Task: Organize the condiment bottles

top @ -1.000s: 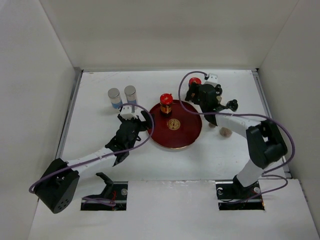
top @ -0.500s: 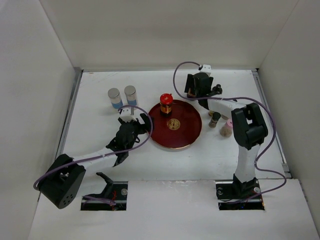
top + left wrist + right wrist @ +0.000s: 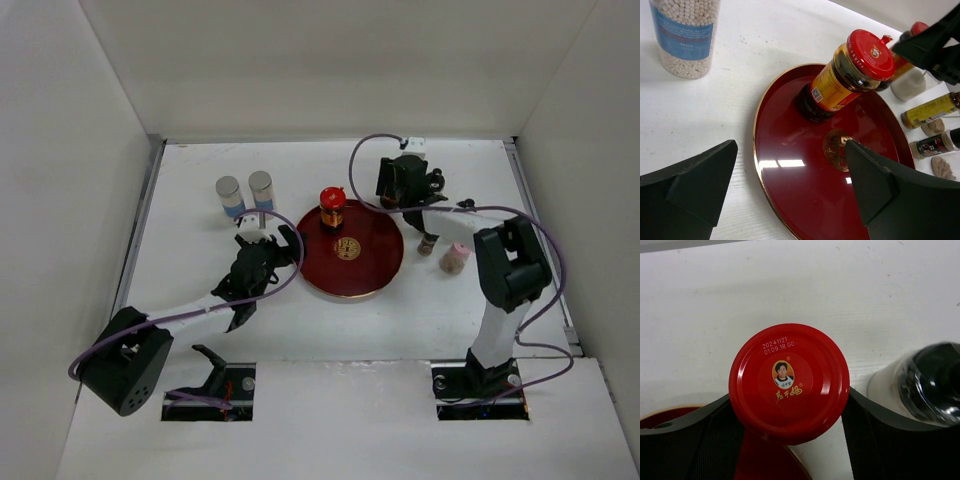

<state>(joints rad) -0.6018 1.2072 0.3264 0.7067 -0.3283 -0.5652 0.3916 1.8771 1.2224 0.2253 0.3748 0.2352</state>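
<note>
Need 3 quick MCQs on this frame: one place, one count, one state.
1. Where does the red-capped jar in the top view stand?
A. on the tray
B. on the bare table
C. between the cylinders

2. How many silver-capped cylinders stand left of the tray?
A. one
B. two
C. four

3. The right fingers are:
A. wide open over nothing
B. closed on a second red-capped jar
C. closed on a pink shaker

Answers:
1 A: its base sits on the tray's far part.
2 B: two stand side by side.
3 B: the right wrist view shows a finger against each side of the cap.
</note>
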